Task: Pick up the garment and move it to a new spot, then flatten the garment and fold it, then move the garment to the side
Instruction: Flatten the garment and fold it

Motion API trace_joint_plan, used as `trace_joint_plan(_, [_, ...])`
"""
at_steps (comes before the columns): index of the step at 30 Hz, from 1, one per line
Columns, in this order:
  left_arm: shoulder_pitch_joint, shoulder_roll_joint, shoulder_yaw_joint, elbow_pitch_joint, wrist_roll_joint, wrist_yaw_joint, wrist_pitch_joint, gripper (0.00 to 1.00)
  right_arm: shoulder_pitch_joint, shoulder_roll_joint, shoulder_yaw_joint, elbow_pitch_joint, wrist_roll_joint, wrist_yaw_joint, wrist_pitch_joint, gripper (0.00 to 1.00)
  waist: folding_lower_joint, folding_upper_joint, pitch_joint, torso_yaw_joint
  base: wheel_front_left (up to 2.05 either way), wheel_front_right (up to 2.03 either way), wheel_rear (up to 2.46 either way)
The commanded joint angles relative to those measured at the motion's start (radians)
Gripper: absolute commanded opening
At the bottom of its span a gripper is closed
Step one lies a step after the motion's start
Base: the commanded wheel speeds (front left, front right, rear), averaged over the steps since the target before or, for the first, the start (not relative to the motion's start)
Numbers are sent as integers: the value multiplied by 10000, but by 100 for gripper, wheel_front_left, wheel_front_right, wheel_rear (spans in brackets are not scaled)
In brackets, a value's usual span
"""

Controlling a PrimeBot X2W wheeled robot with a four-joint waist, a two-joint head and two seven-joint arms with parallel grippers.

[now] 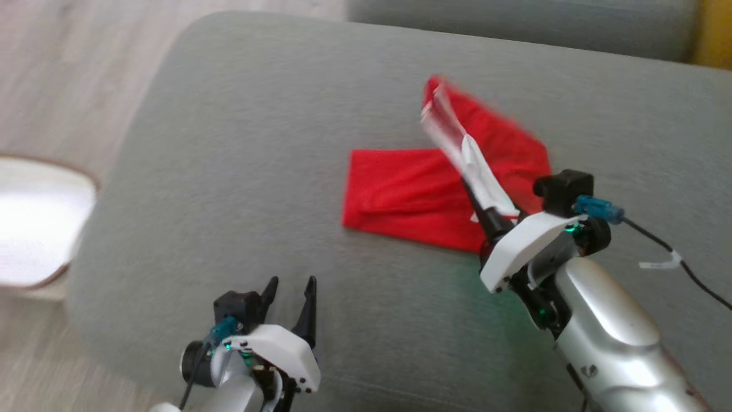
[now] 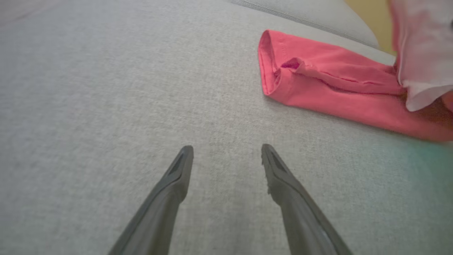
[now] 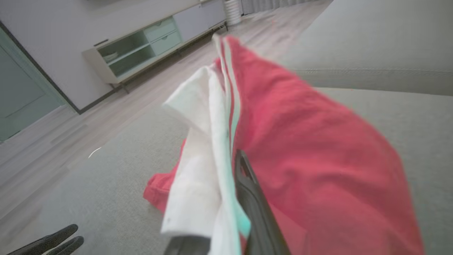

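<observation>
Garment, red, white-trimmed, lies mid grey sofa cushion. Right hand clenched on trim edge, holds flap raised, guessing to fold it over. Left hand released, empty, hovers well apart from cloth.

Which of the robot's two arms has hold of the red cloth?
The right one: the right fingers are shut on the red garment's white edge, raised off the sofa. The left fingers are spread open over bare cushion, holding nothing.
</observation>
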Motion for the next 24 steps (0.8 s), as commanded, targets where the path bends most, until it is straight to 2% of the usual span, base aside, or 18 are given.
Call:
trace_joint_plan(1, [-351, 78, 162, -262, -88, 86, -124, 100, -120, 188, 174, -143, -8, 37, -4, 0, 1, 0, 59, 886, 0, 0, 0])
trace_joint_plan(3, [-374, 78, -7, -283, -148, 108, -124, 100, -190, 329, 185, 180, -56, 37, 5, 0, 1, 0, 104, 1318, 0, 0, 0])
trace_joint_plan(4, [-387, 78, -89, -297, -156, 110, -124, 100, -224, 419, 128, 320, -33, 37, -72, 32, 1, 0, 136, 1509, 0, 0, 0])
trace_joint_plan(5, [-393, 78, -135, -307, -166, 128, -124, 100, -268, 519, 124, 416, 6, 37, -173, 81, 1, 0, 151, 1626, 0, 0, 0])
trace_joint_plan(6, [-404, 78, -179, -315, -169, 142, -124, 100, -300, 611, 115, 486, 92, 37, -281, 100, 1, 0, 169, 1724, 0, 0, 0])
trace_joint_plan(10, [-428, 78, -150, -378, -180, 242, -124, 100, -379, 864, 192, 354, 799, 37, -951, 100, 1, 0, 186, 1712, 0, 0, 0])
trace_joint_plan(14, [-438, 78, 64, -518, -114, 308, -124, 100, -412, 846, -278, 420, 974, 37, -1981, 100, 1, 0, 95, 1168, 0, 0, 0])
trace_joint_plan(19, [-469, 78, 465, -725, 153, 397, -124, 100, -221, 641, -1854, 971, 8, 37, -2421, 100, 1, 0, -17, 191, 0, 0, 0])
trace_joint_plan(24, [-538, 78, 897, -1014, 539, 542, -124, 100, 429, 756, -3914, 519, -1394, 37, -2443, 100, 1, 0, -38, -684, 0, 0, 0])
